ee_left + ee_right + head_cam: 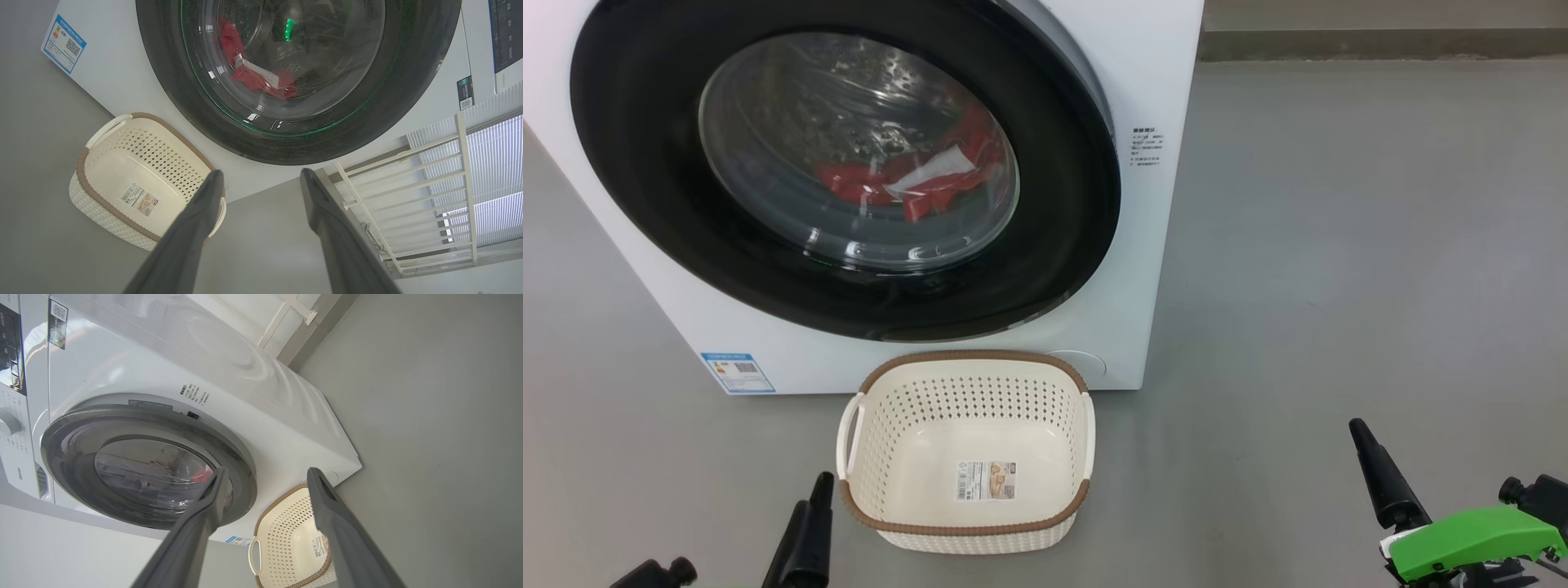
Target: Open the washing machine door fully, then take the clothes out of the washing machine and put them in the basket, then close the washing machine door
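The white washing machine (1152, 269) stands on the floor with its black-rimmed door (629, 163) lying over the opening. Whether it is latched I cannot tell. Through the glass, the red and white clothes (858, 180) lie low in the drum, also in the left wrist view as clothes (253, 79). The cream basket (968, 359) sits in front of the machine with nothing inside but a label. My left gripper (752, 531) is open just left of the basket. My right gripper (1433, 461) is open well to its right. Both wrist views show spread fingers, left gripper (262, 173) and right gripper (267, 470), holding nothing.
Grey floor (1339, 286) stretches wide to the right of the machine. A skirting strip (1380, 45) marks the wall at the far back. A white railing (408, 183) and window blinds stand beyond the machine's side. A blue label (737, 371) marks the washer's lower left corner.
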You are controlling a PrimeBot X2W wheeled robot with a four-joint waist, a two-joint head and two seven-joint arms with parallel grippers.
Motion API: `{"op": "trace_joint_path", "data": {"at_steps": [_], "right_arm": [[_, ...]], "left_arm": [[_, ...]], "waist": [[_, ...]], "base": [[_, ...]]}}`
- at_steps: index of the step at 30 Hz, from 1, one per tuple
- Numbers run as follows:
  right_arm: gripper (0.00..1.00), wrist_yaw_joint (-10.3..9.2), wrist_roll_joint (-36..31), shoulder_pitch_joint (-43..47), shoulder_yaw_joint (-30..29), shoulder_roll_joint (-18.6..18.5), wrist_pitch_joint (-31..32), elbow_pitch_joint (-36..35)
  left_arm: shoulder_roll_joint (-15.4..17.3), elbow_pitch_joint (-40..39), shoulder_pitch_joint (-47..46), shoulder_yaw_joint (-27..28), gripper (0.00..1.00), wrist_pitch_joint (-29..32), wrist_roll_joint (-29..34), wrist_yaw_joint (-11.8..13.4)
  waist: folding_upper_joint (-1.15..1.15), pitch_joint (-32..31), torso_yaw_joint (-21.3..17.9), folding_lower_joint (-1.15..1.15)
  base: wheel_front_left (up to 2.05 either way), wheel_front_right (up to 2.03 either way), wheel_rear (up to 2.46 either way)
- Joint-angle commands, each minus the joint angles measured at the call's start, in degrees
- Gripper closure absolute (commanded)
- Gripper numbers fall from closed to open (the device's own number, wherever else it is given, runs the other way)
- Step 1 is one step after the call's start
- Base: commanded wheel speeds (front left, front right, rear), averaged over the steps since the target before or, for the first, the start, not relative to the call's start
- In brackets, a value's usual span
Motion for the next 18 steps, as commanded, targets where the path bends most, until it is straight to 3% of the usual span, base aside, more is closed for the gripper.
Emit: {"op": "trace_joint_path", "data": {"at_steps": [1, 18], "right_arm": [[0.00, 0.22, -1.77, -0.73, 0.69, -1.39, -0.69, -1.70], [0.00, 0.28, -13.35, -0.01, 1.96, -2.71, -3.55, -1.81]], "left_arm": [[0.98, -2.01, -0.68, 0.46, 0.00, -0.64, 1.81, 0.50], [2.76, -3.57, -0.01, -2.91, 0.00, -3.49, 14.83, 4.46]], "waist": [[0.00, -0.02, 0.00, 0.00], [0.00, 0.22, 0.17, 0.00]], "base": [[0.00, 0.00, 0.00], [0.00, 0.00, 0.00]]}}
